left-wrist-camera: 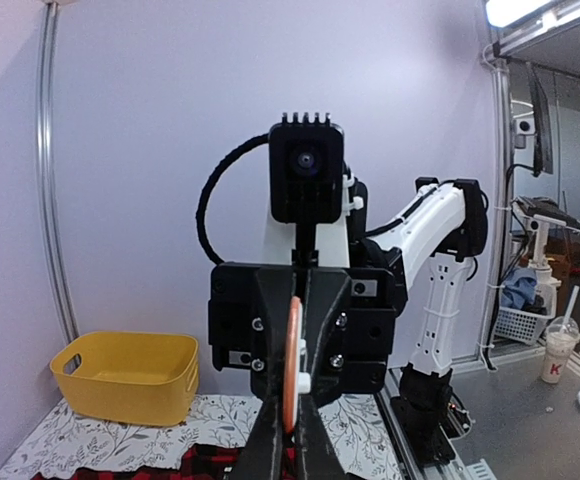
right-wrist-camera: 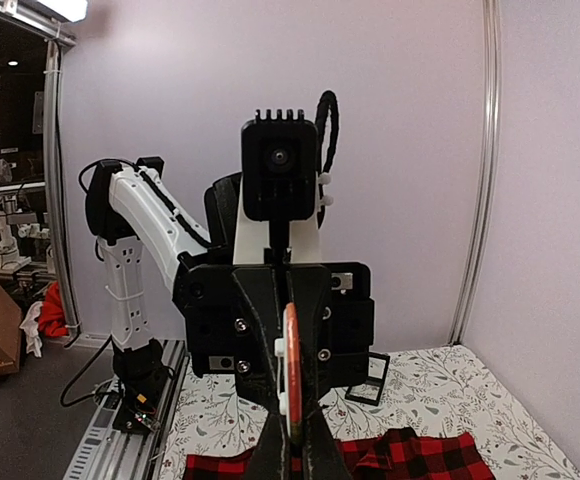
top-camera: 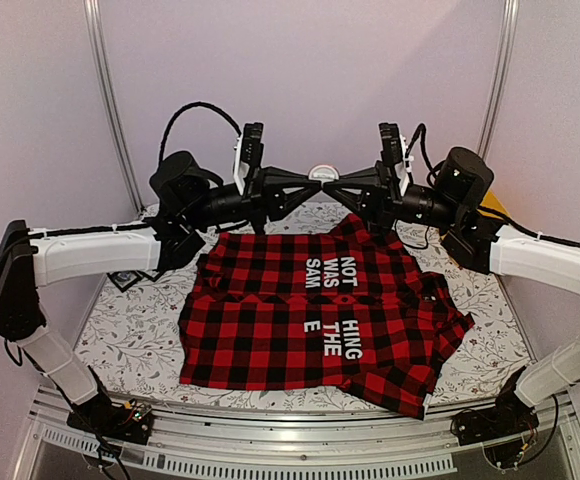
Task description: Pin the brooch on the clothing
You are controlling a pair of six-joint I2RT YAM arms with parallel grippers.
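My top camera sits above and behind the arm bases [top-camera: 120, 420], looking down over the whole desk [top-camera: 120, 340]. The left wrist camera [right-wrist-camera: 280, 165] looks level and close at the right hand [left-wrist-camera: 292, 370]. The right wrist camera [left-wrist-camera: 307, 165] faces the left hand [right-wrist-camera: 290, 380]. All three share both hands.

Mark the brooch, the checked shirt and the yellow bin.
brooch [left-wrist-camera: 290, 360], left wrist view, on its orange rim seen edge-on.
checked shirt [top-camera: 260, 310], top external view, on plain checked fabric in its left half.
yellow bin [left-wrist-camera: 130, 378], left wrist view, on its front wall.
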